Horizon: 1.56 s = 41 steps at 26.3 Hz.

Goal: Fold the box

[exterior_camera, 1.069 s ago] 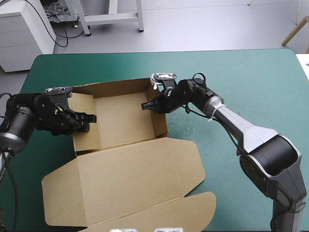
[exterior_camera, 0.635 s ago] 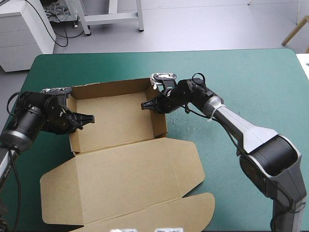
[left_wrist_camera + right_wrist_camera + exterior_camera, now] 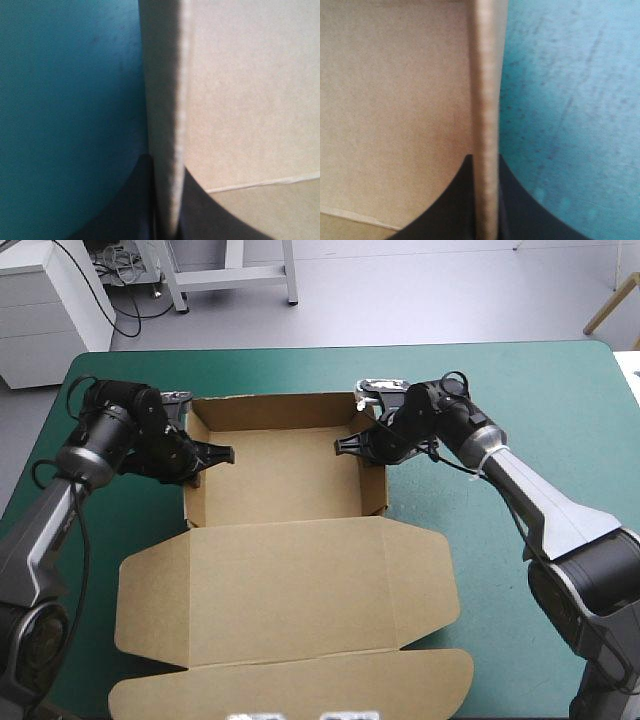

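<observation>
The brown box stands as an open tray with raised walls in the middle of the teal-green table. Its lid lies flat toward the near edge. My left gripper is shut on the tray's left wall, one black finger inside and one outside. My right gripper is shut on the right wall the same way. In the left wrist view the wall's edge runs straight ahead from between the fingers. The right wrist view shows the other wall pinched between its fingers.
Bare teal-green cover lies to the right of the box and along the far edge. The lid's rounded front flap reaches almost to the table's near edge. A narrower strip of cover shows left of the lid.
The left gripper, open earlier, has shut on the left wall. Both arms and the box have shifted to the right and farther away, and the box now sits square to the table.
</observation>
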### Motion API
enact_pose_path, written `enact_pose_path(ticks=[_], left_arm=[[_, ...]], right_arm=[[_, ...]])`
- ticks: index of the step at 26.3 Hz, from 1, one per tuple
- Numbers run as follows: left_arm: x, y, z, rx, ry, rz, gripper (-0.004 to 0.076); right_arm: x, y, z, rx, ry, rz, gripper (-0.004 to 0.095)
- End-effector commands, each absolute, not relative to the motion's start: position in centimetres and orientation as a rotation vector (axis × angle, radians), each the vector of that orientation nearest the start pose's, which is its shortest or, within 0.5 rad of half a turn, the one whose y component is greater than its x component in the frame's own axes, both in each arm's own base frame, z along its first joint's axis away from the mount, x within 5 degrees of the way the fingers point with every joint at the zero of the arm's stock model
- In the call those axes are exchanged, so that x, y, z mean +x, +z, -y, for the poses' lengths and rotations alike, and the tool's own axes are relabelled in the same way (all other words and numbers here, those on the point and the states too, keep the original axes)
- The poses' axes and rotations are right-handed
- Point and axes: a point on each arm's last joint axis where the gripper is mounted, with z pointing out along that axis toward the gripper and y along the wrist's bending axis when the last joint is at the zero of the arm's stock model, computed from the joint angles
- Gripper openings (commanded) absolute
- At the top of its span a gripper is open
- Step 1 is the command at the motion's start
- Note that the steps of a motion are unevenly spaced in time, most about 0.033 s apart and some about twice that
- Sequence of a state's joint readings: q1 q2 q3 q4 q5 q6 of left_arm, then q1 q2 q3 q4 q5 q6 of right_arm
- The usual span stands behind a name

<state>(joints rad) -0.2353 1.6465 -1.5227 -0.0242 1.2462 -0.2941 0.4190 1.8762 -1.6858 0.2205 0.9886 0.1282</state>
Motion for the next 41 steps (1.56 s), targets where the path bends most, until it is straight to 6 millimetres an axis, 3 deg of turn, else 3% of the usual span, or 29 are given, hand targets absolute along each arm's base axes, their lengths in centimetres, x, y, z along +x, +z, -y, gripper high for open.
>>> enact_pose_path(ticks=[1,5,8,15,20,28,41], left_arm=[[34.0,34.7,10.4,0.050,-0.106,-2.815,-0.0010],[35.7,34.5,14.1,0.124,-0.194,-2.801,-0.0010],[36.8,33.1,15.5,0.113,-0.319,-2.851,-0.0010],[37.3,32.0,15.8,0.141,-0.311,-2.875,-0.0010],[37.1,32.0,16.1,0.188,-0.301,-2.873,-0.0010],[37.1,31.0,16.4,0.230,-0.201,-2.887,-0.0010],[37.8,28.2,17.1,0.272,-0.174,-2.954,-0.0010]], right_arm=[[36.5,33.2,-15.3,-0.299,0.386,-2.673,-0.0019],[36.6,33.0,-14.0,-0.275,0.348,-2.717,-0.0019],[36.8,32.8,-12.3,-0.240,0.291,-2.760,-0.0019],[37.6,32.2,-11.2,-0.216,0.244,-2.777,-0.0019],[38.7,30.5,-12.2,-0.192,0.328,-2.828,-0.0019],[39.2,29.4,-13.5,-0.236,0.316,-2.843,-0.0018],[39.3,29.3,-14.1,-0.244,0.299,-2.821,-0.0017]])
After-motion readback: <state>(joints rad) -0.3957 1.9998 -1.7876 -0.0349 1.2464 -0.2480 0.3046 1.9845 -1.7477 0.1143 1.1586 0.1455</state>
